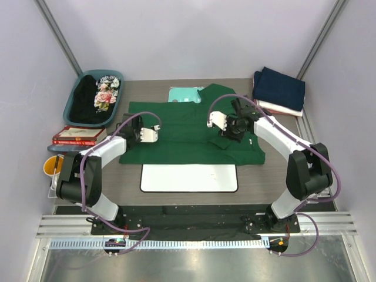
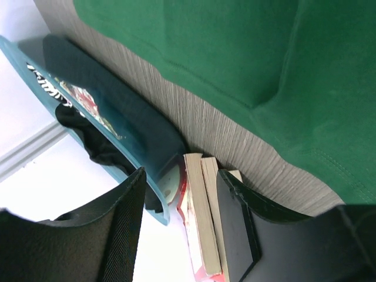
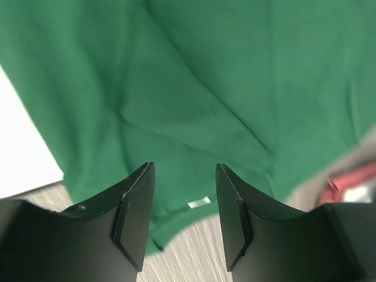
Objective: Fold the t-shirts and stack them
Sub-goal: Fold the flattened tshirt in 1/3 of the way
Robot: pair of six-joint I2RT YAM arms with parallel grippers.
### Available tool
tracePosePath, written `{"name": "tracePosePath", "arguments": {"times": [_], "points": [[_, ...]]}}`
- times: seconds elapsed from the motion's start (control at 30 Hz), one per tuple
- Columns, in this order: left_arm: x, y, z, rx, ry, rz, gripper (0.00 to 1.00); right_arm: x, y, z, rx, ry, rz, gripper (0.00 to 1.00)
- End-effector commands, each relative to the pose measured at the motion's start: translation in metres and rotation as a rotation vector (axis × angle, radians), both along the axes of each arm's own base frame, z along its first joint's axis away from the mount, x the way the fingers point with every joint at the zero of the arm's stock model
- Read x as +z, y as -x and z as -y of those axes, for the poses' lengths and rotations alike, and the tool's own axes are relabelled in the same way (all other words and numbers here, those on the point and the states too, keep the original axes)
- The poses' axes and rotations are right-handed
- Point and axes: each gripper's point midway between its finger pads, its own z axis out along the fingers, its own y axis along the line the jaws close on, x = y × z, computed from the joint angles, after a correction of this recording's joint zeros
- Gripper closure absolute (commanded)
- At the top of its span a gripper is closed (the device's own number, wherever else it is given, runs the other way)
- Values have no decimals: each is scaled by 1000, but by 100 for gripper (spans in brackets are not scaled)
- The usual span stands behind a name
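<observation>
Plain dark green cloth t-shirt (image 1: 188, 132) lay spread flat, centre of grey table (image 1: 264, 176), creased toward right edge | my left gripper (image 2: 182, 194) gaped empty at its left hem | my right gripper (image 3: 185, 176) gaped empty over it

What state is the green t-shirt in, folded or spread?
Mostly spread: the green t-shirt lies flat across the table, one small flap turned over.

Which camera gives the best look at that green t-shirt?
The top external view: only there does the whole green t-shirt show, spread out on the table. The left wrist view catches just one edge of it. The right wrist view shows a creased patch and a bit of edge, close up.
</observation>
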Motion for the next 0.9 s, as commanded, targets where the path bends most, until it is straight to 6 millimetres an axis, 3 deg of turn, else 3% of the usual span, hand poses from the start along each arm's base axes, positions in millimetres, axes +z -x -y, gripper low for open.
{"name": "tracePosePath", "arguments": {"times": [0.0, 0.33, 0.77, 0.87], "points": [[12, -14, 6, -19, 12, 17, 47, 6, 6, -32, 45, -66, -49, 48], [21, -18, 8, -21, 24, 39, 47, -26, 15, -50, 71, -54, -127, 46], [29, -23, 11, -22, 38, 62, 47, -56, -7, -51, 39, -17, -130, 47], [30, -23, 12, -24, 43, 63, 47, -59, -10, -51, 34, -5, -126, 55]]}}
